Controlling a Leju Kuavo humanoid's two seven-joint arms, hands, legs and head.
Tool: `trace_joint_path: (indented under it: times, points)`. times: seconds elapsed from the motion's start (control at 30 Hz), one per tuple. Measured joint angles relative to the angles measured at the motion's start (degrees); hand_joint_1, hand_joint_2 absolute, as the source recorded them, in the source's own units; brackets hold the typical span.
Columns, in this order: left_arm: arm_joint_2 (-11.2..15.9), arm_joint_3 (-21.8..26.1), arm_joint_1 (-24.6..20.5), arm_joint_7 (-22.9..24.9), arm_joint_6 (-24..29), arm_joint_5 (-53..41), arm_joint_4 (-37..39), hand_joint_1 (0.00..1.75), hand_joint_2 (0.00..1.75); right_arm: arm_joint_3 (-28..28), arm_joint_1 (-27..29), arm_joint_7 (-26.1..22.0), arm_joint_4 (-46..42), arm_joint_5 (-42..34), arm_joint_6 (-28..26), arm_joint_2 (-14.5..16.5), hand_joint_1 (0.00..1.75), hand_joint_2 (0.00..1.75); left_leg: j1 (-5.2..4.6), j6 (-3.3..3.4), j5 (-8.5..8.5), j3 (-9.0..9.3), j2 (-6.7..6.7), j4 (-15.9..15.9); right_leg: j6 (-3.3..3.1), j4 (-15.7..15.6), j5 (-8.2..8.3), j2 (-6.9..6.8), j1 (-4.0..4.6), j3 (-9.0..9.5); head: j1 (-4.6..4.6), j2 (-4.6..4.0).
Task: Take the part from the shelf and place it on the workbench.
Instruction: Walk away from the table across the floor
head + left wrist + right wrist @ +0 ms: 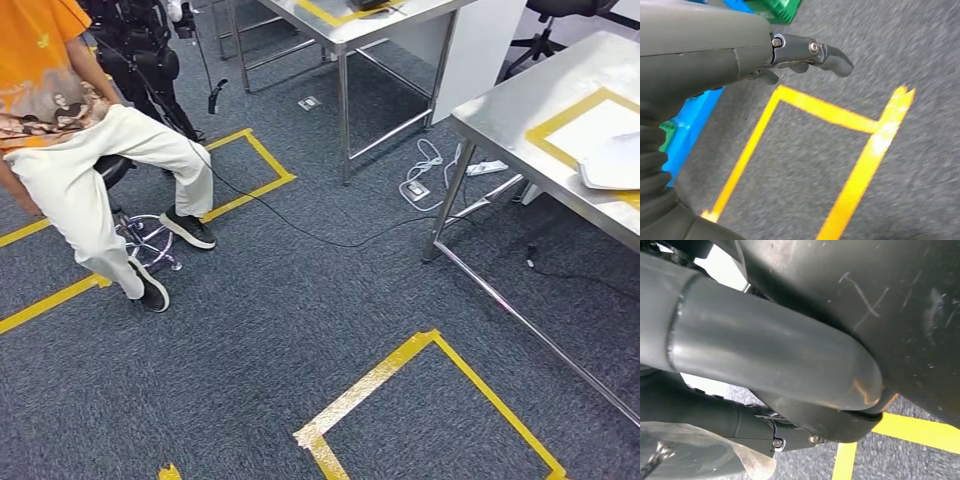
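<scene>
Right hand (764,370): thumb and fingers wrapped around the part (874,305), a large dark scuffed body held close against the wrist camera.
Left hand (753,55): holds nothing; fingers (836,59) lie close together, gently curled, above grey carpet.
Workbench (521,110): steel, at the right, yellow tape outline on its top.
Floor: tape square (423,400) in front; black cable (317,235) and power strip (415,188) near the bench legs.
Person (83,150): seated on a stool at the left.

Head cam is looking down at carpet (249,340) and workbench (528,110) from high up; both wrist cams are sitting close behind their hands, sharing the carpet's yellow tape (821,110).
</scene>
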Motion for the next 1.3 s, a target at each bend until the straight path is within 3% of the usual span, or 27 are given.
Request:
trace_joint_path:
  times: [0.07,0.1,0.13,0.2,0.27,0.33,0.37,0.4,0.43,0.47,0.5,0.57,0.63,0.7,0.77,0.83,0.9,0.93,0.97,1.0,1.07,1.13,1.2,1.23,1.3]
  points:
    - [0.10,-0.14,0.11,0.14,-0.12,-0.53,0.00,0.00,1.75,-0.01,0.00,0.05,-0.01,0.06,0.08,-0.03,0.00,0.00,-0.44,0.58,1.84,3.80,2.81,-7.03,0.49,0.06,-0.50,-1.10,0.39,0.30,-0.08,0.00]
    - [0.09,-0.23,0.11,0.14,-0.04,-0.69,-0.01,0.00,1.75,-0.02,0.00,0.07,-0.01,0.06,0.14,-0.06,0.00,0.00,-0.64,0.95,1.87,4.61,3.77,-8.80,0.77,0.06,-0.72,-1.66,0.62,0.39,-0.03,-0.01]
    - [0.07,-0.35,0.13,0.14,0.03,-0.78,-0.01,0.00,1.75,-0.02,-0.04,0.08,-0.02,0.07,0.20,-0.09,0.00,0.00,-0.83,1.36,1.50,4.71,3.91,-9.30,1.03,0.00,-0.88,-2.27,0.81,0.42,0.03,-0.01]
    - [0.02,-0.56,0.42,0.12,0.08,-0.86,-0.01,0.00,1.75,-0.03,-0.21,0.13,-0.06,0.15,0.31,-0.14,0.00,0.00,-0.70,2.13,1.58,4.64,2.60,-9.58,1.54,-0.06,-1.28,-2.94,0.85,1.01,0.22,-0.01]
    - [0.00,-0.72,0.66,0.11,-0.05,-0.89,0.00,0.00,1.75,-0.02,-0.40,0.10,-0.10,0.26,0.43,-0.15,0.00,0.00,-0.46,2.82,1.84,4.71,1.29,-9.88,2.10,2.52,-3.15,-0.31,0.71,0.14,0.46,-0.01]
    - [-0.04,-0.93,0.61,0.14,-0.50,-1.08,0.00,0.00,1.75,-0.01,-0.56,0.02,-0.11,0.32,0.51,-0.15,0.00,0.00,-0.39,3.32,1.97,4.64,-0.03,-9.96,2.36,9.73,-6.52,3.12,0.57,-3.50,0.76,0.00]
    - [-0.07,-1.04,0.57,0.23,-0.78,-1.29,0.00,0.00,1.75,-0.01,-0.70,0.00,-0.11,0.36,0.54,-0.15,0.00,0.00,-0.44,3.48,1.98,4.61,-0.82,-9.95,2.37,13.88,-7.87,3.83,0.55,-5.71,0.83,0.00]
    - [-0.09,-1.15,0.56,0.33,-1.01,-1.52,0.00,0.00,1.75,-0.01,-0.86,0.07,-0.11,0.43,0.62,-0.16,0.00,0.00,-0.50,3.56,1.96,4.67,-1.63,-9.95,2.34,16.59,-8.21,4.06,0.55,-7.32,0.83,0.01]
    - [-0.11,-1.26,0.60,0.44,-1.08,-1.78,0.00,0.00,1.75,-0.01,-1.01,0.18,-0.11,0.52,0.72,-0.16,0.00,0.00,-0.54,3.59,1.92,4.78,-2.53,-9.93,2.27,17.27,-7.39,4.20,0.54,-8.07,0.85,0.00]
    - [-0.15,-1.38,0.64,0.51,-1.05,-2.03,0.00,0.00,1.75,-0.01,-1.12,0.33,-0.11,0.62,0.82,-0.16,0.00,0.00,-0.56,3.59,1.88,4.93,-3.47,-9.92,2.18,15.69,-5.45,4.40,0.52,-7.79,0.84,0.00]
    - [-0.21,-1.50,0.68,0.51,-0.94,-2.18,0.00,0.00,1.75,-0.01,-1.13,0.49,-0.11,0.72,0.93,-0.16,0.00,0.00,-0.56,3.55,1.83,5.09,-4.37,-9.90,2.06,12.34,-2.83,4.94,0.44,-6.71,0.84,0.00]
    - [-0.34,-1.69,0.64,0.48,-0.75,-2.47,0.01,0.00,1.75,-0.01,-0.90,0.68,-0.08,0.81,1.07,-0.16,0.00,0.00,-0.63,3.27,1.73,5.05,-6.06,-9.69,1.82,5.29,0.80,7.75,0.09,-4.27,0.81,0.00]
    - [-0.40,-1.91,0.62,0.47,-0.69,-2.72,0.02,0.00,1.75,0.00,-0.77,0.78,-0.04,0.86,1.22,-0.16,0.00,0.00,-0.54,2.67,1.88,4.38,-7.42,-9.50,1.51,1.96,1.05,9.55,-0.08,-2.86,0.87,-0.01]
    - [-0.38,-2.05,0.78,0.48,-0.68,-2.72,0.02,0.00,1.75,0.01,-0.85,0.84,-0.04,0.89,1.32,-0.11,0.00,0.00,-0.32,1.93,2.10,3.85,-8.21,-9.52,0.97,1.11,0.86,8.61,-0.07,-2.22,0.95,-0.01]
    - [-0.35,-2.05,0.89,0.47,-0.41,-2.18,0.02,0.00,1.75,0.02,-0.81,0.95,-0.05,0.86,1.38,-0.03,0.00,0.00,-0.46,1.26,0.93,3.02,-6.10,-7.69,0.37,0.54,1.11,7.10,-0.17,-1.76,0.72,0.00]
    - [-0.34,-1.91,0.80,0.40,0.14,-1.15,0.02,0.00,1.75,0.01,-0.62,1.07,-0.05,0.74,1.39,-0.02,0.00,0.00,-0.51,0.67,-2.32,0.16,-2.83,-1.53,-0.10,0.26,0.99,5.18,-0.09,-1.34,0.49,0.00]
    - [-0.34,-1.61,0.79,0.19,0.45,-0.50,0.02,0.00,1.75,-0.01,-0.49,1.13,-0.05,0.64,1.38,-0.05,0.00,0.00,-0.24,0.24,-4.91,-3.25,-1.70,5.38,-0.34,0.29,0.70,3.25,0.09,-1.14,0.45,0.00]
    - [-0.33,-1.49,0.87,0.08,0.43,-0.44,0.02,0.00,1.75,-0.02,-0.48,1.16,-0.05,0.63,1.38,-0.08,0.00,0.00,-0.12,0.13,-4.80,-3.89,-1.52,6.62,-0.35,0.29,0.55,2.39,0.14,-1.02,0.44,0.00]
    - [-0.31,-1.43,0.96,-0.02,0.37,-0.50,0.02,0.00,1.75,-0.02,-0.48,1.18,-0.05,0.63,1.38,-0.10,0.00,0.00,-0.02,0.07,-3.57,-3.40,-1.31,5.60,-0.32,0.29,0.39,1.60,0.17,-0.83,0.43,0.01]
    - [-0.27,-1.40,1.03,-0.07,0.30,-0.55,0.02,0.00,1.75,-0.03,-0.48,1.19,-0.05,0.63,1.38,-0.11,0.00,0.00,0.03,0.08,-1.52,-1.81,-0.81,2.44,-0.23,0.29,0.19,0.89,0.17,-0.56,0.44,0.00]
    - [-0.19,-1.36,1.07,-0.10,0.20,-0.69,0.02,0.00,1.75,-0.04,-0.46,1.19,-0.05,0.63,1.38,-0.13,0.00,0.00,-0.26,0.43,1.59,2.04,1.90,-5.29,0.22,0.36,-0.37,-0.31,0.42,-0.15,0.40,-0.01]
    - [-0.15,-1.32,0.92,-0.10,0.09,-0.95,0.02,0.00,1.75,-0.05,-0.43,1.17,-0.05,0.63,1.39,-0.16,0.00,0.00,-0.69,1.18,1.99,3.67,3.73,-8.83,0.83,0.39,-0.92,-1.50,0.82,-0.11,0.42,0.00]
    - [-0.14,-1.30,0.86,-0.10,-0.12,-1.37,0.02,0.00,1.75,-0.07,-0.51,1.17,-0.06,0.64,1.43,-0.20,0.00,0.00,-0.80,1.92,1.85,3.59,2.71,-9.08,1.32,0.30,-1.29,-2.73,0.96,0.38,0.49,0.01]
    - [-0.14,-1.30,0.93,-0.10,-0.21,-1.52,0.02,0.00,1.75,-0.07,-0.60,1.15,-0.07,0.67,1.46,-0.22,0.00,0.00,-0.71,2.21,1.91,3.61,2.03,-9.22,1.59,0.61,-1.74,-2.23,0.89,0.48,0.57,0.00]
    - [-0.15,-1.31,0.96,-0.10,-0.28,-1.69,0.02,0.00,1.75,-0.07,-0.76,1.02,-0.09,0.70,1.52,-0.21,0.00,0.00,-0.46,2.86,2.13,3.67,0.79,-9.47,2.08,4.15,-4.04,0.64,0.71,-0.98,0.82,-0.01]
